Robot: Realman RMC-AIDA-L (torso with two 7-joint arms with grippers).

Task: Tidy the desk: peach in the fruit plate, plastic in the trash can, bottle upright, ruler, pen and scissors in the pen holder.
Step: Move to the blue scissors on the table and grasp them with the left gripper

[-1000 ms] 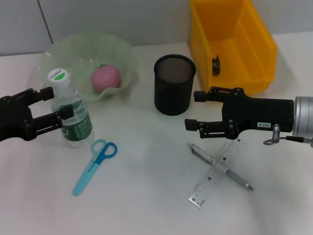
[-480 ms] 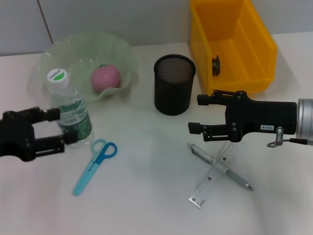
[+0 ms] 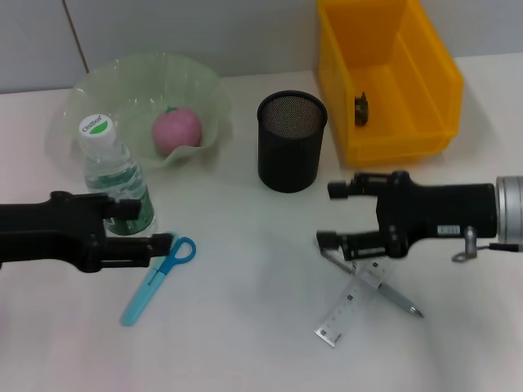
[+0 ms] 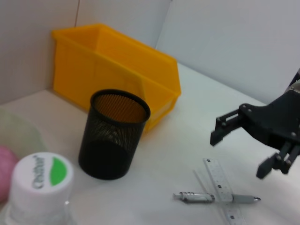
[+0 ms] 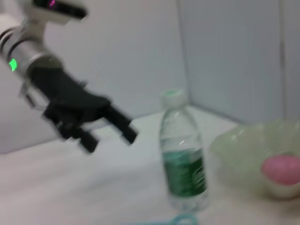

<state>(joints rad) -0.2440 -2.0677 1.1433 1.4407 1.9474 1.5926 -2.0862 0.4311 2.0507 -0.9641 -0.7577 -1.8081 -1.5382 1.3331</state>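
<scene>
white desk (image 3: 245, 327), pale wall (image 3: 204, 33) behind it

Pink peach (image 3: 176, 131), pale green plate (image 3: 204, 90), black mesh holder (image 3: 291, 153), yellow bin (image 3: 433, 65), blue scissors (image 3: 155, 278).

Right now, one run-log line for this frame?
left gripper open over scissors | right gripper open above pen, ruler | bottle upright

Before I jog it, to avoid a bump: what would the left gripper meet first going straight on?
Likely the bare desk: the open left gripper points past the scissors' blue handles, though height is unclear.
</scene>
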